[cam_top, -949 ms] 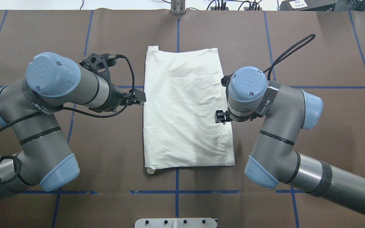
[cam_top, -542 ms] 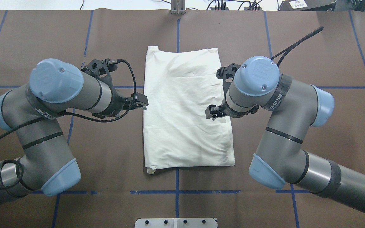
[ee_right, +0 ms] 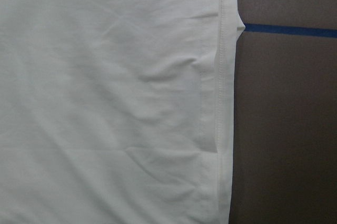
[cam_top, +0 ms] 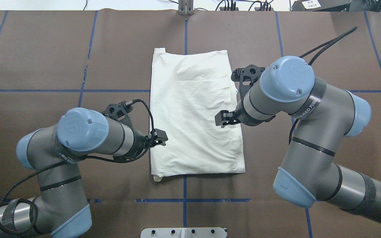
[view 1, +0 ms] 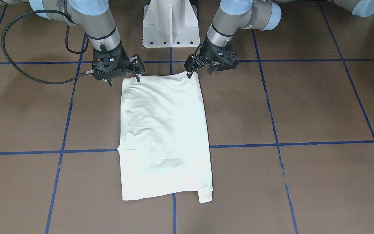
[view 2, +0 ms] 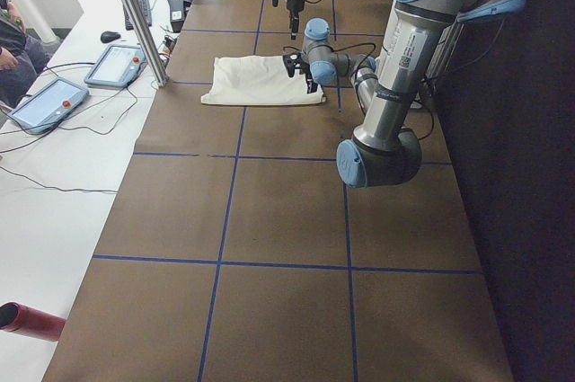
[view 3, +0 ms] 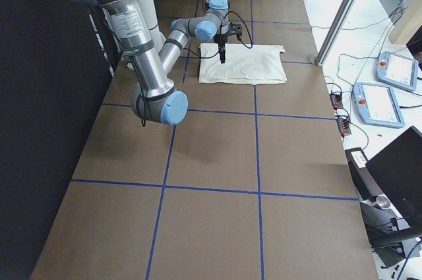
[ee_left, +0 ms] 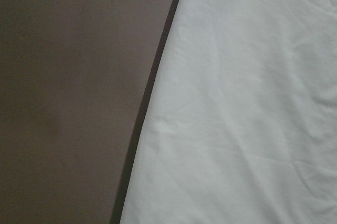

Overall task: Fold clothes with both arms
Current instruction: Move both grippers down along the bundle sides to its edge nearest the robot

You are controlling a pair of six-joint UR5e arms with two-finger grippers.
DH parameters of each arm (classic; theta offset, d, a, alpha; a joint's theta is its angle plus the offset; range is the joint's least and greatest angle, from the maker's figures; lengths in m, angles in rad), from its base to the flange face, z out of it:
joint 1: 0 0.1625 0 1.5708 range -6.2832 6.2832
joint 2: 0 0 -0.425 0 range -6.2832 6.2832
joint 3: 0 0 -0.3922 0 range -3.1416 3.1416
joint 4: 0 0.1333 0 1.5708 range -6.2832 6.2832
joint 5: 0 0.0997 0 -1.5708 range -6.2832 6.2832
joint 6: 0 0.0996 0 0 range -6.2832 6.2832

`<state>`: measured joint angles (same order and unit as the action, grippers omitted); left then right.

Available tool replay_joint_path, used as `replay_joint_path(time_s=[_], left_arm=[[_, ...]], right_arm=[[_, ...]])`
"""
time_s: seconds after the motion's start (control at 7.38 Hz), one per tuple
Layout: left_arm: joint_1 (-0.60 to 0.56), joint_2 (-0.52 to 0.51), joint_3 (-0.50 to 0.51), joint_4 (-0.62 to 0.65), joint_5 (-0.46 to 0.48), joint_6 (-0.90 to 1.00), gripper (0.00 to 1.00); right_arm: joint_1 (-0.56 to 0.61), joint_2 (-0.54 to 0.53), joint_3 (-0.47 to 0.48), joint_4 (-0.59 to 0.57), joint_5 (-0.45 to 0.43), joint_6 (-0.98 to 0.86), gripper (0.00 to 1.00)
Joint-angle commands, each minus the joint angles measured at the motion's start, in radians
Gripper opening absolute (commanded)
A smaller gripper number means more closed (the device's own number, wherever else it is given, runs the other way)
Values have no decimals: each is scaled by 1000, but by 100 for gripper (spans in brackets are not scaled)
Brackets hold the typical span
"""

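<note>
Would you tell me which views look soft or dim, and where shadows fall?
Left wrist view: dim and soft, the shirt grey, a dark shadow along its edge. Right wrist view: brighter, hem stitching legible. Front-facing view: shirt white, soft shadow on the table.

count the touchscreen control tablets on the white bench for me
2. Both lie on the white bench, best seen in the exterior right view: the far tablet out past the metal post, and the near tablet just closer to the camera. More may sit out of frame.
</note>
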<state>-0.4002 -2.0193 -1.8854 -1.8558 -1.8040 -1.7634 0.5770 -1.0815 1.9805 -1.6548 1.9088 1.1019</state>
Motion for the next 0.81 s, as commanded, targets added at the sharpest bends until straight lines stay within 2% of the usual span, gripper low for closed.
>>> replay_joint_path(time_s=[0.0, 0.27, 0.68], left_arm=[[72, 1, 34, 38, 63, -89, 98], [96, -15, 41, 87, 68, -116, 91], [97, -48, 100, 86, 71, -123, 81]], right_arm=[[-3, -9, 8, 39, 3, 42, 100], [-3, -23, 3, 76, 3, 52, 100], [-3, -20, 6, 76, 3, 55, 100]])
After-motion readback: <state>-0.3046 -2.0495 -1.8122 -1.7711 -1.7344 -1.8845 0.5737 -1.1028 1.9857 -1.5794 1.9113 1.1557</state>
